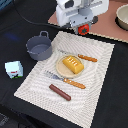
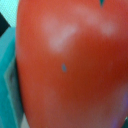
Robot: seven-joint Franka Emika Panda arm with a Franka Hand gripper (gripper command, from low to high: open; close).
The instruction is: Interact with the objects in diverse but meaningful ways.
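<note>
Red plastic tomato (image 2: 70, 65) fills my wrist view; gripper (image 1: 83, 29) is clamped on it, raised over the cloth's far edge. Grey handled pot (image 1: 39, 47) lies toward the exterior view's left, below.

Black desk (image 1: 112, 95) carries a white ribbed cloth mat (image 1: 95, 60) across its middle. Grey handled pot (image 1: 39, 47) overlaps one mat corner. White-and-teal milk carton (image 1: 14, 69) sits on bare desk off the mat's edge. Pinkish board (image 1: 107, 22) lies at the far desk edge.
</note>
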